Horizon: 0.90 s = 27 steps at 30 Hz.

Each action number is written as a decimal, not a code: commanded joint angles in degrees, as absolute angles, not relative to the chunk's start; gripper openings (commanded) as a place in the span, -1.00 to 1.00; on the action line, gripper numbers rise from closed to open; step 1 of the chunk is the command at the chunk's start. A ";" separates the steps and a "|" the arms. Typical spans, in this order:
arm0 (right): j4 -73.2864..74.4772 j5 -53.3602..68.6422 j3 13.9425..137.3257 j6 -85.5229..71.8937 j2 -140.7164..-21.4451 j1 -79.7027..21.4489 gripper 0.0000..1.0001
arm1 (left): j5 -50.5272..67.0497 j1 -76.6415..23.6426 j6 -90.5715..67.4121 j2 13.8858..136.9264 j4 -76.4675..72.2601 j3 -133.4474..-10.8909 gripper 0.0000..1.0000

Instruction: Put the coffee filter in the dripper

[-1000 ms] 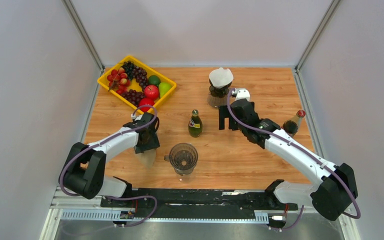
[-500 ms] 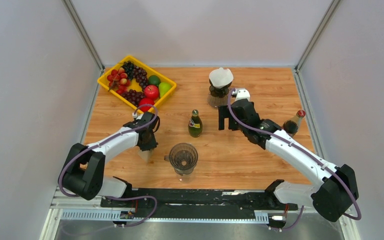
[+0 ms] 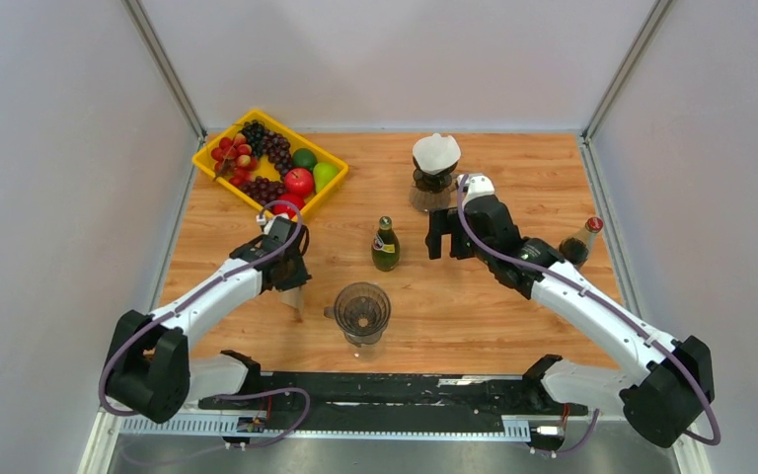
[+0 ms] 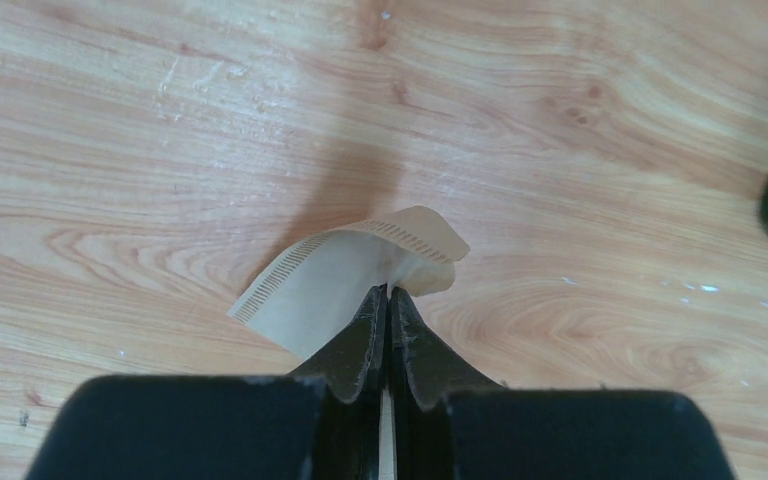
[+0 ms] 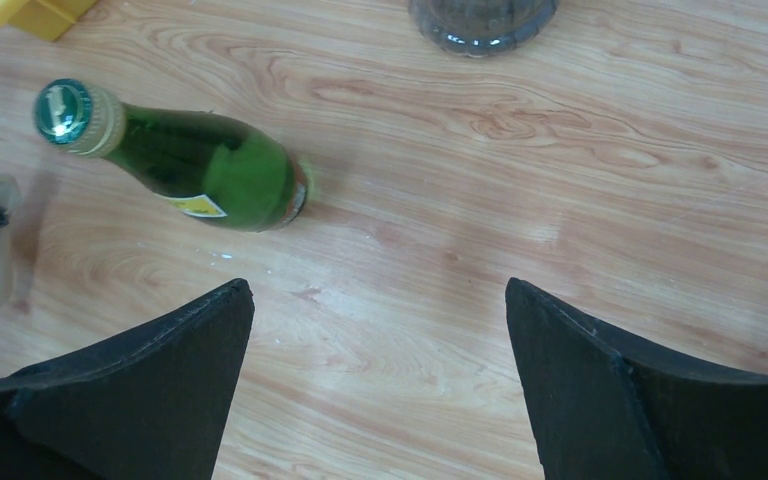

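The coffee filter (image 4: 325,285) is a beige paper cone with a ribbed seam, and my left gripper (image 4: 388,290) is shut on its edge. The pinched edge curls up and casts a shadow on the wood. From above, the filter (image 3: 295,300) hangs under the left gripper (image 3: 291,286), just left of the dripper (image 3: 361,311), a clear ribbed glass cone standing near the table's front. My right gripper (image 5: 375,285) is open over bare wood. It sits (image 3: 441,237) right of the green bottle, and the back brewer's base (image 5: 480,20) shows at the top edge of its view.
A green bottle (image 3: 385,246) stands between the arms and shows again in the right wrist view (image 5: 200,165). A second brewer with a white filter (image 3: 436,158) is at the back. A yellow fruit tray (image 3: 200,155) is back left, and a dark sauce bottle (image 3: 580,242) is far right.
My left gripper closed on the coffee filter and drew back slightly toward the tray, folding the paper up. The right arm shifted only a little.
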<state>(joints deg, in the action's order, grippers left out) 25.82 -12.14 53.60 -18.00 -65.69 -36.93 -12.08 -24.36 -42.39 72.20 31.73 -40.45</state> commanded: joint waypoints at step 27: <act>-3.86 7.76 69.64 -16.32 -74.07 -49.07 0.55 | 17.97 -27.54 -37.35 50.43 9.14 -54.54 -0.79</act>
<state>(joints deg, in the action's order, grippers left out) -0.03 14.33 64.29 -20.01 -71.07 -46.72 15.33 -26.33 -37.58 49.06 12.73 -52.07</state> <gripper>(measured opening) 0.795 0.106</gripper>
